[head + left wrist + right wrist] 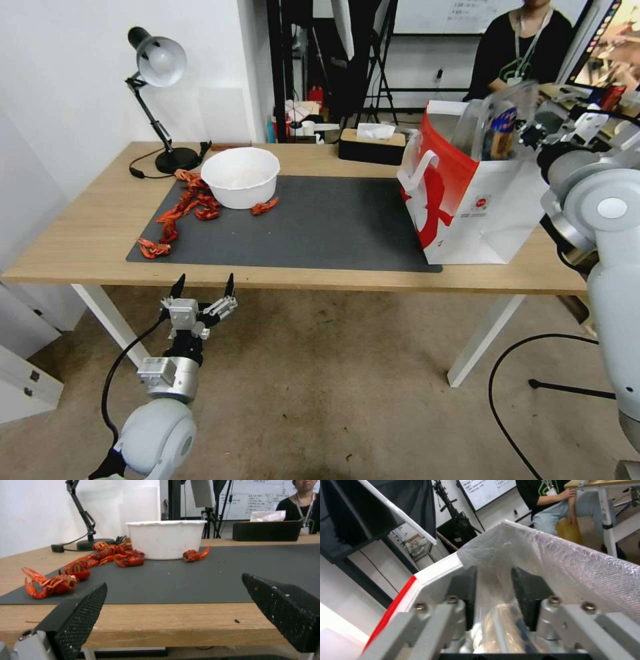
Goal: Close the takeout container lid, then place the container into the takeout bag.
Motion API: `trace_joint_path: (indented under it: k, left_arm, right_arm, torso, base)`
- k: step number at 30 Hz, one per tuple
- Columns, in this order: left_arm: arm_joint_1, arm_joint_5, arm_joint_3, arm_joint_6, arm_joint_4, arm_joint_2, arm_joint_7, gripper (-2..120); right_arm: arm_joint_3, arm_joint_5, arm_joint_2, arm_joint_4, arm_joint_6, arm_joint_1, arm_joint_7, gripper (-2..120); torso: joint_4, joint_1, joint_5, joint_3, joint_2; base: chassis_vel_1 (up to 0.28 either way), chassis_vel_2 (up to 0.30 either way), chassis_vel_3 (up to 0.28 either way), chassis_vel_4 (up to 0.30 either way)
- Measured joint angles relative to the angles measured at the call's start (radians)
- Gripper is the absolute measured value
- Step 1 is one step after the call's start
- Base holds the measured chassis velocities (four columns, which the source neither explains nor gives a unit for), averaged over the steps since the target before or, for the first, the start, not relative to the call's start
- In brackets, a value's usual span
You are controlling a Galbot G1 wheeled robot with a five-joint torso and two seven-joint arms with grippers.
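The takeout container [501, 127], clear plastic with a blue and orange package showing through, hangs tilted at the open top of the takeout bag [467, 207], partly below its rim. My right gripper [533, 133] is opening around it from the right. In the right wrist view the two black pads [528, 592] stand apart at the clear plastic [493, 600], with the bag's silvery foil lining [573, 562] just beyond. I cannot tell the lid apart from the base. My left gripper [203, 287] is held open in front of the table's front edge, its fingers [83, 610] wide apart and holding nothing.
A dark mat [320, 227] covers the wooden table's [87, 227] middle. A round white bowl [241, 176] stands at its back left among several red crayfish [180, 213]. A desk lamp [157, 100] is at the far left and a dark tissue box [371, 145] behind.
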Motion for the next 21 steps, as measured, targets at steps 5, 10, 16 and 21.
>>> trace_joint_path:
  k: [5,10,16,21]
  left_arm:
    - [0.000,0.001,0.000,0.001,-0.004,0.001,-0.001,100]
    - [0.002,-0.001,-0.004,0.001,-0.007,0.003,-0.002,100]
    - [0.003,-0.004,-0.006,0.001,-0.007,0.003,-0.003,100]
    - [0.004,-0.004,-0.007,0.000,-0.006,0.002,-0.003,100]
  right_arm:
    - [0.018,0.020,-0.006,0.008,0.009,-0.002,-0.012,51]
    - [0.035,0.077,-0.006,0.053,0.154,-0.024,-0.177,71]
    - [0.009,0.018,-0.030,0.129,0.298,-0.109,-0.422,95]
    - [-0.024,-0.095,-0.050,0.181,0.337,-0.187,-0.544,100]
  torso:
    - [-0.0001,0.000,0.0002,0.000,0.000]
    - [0.0000,0.000,0.0001,0.000,0.000]
    - [-0.0001,0.000,0.0000,0.000,0.000]
    - [-0.0002,0.000,0.0001,0.000,0.000]
  base:
    - [0.000,0.000,0.000,0.000]
    - [0.000,0.000,0.000,0.000]
    - [0.000,0.000,0.000,0.000]
    - [0.000,0.000,0.000,0.000]
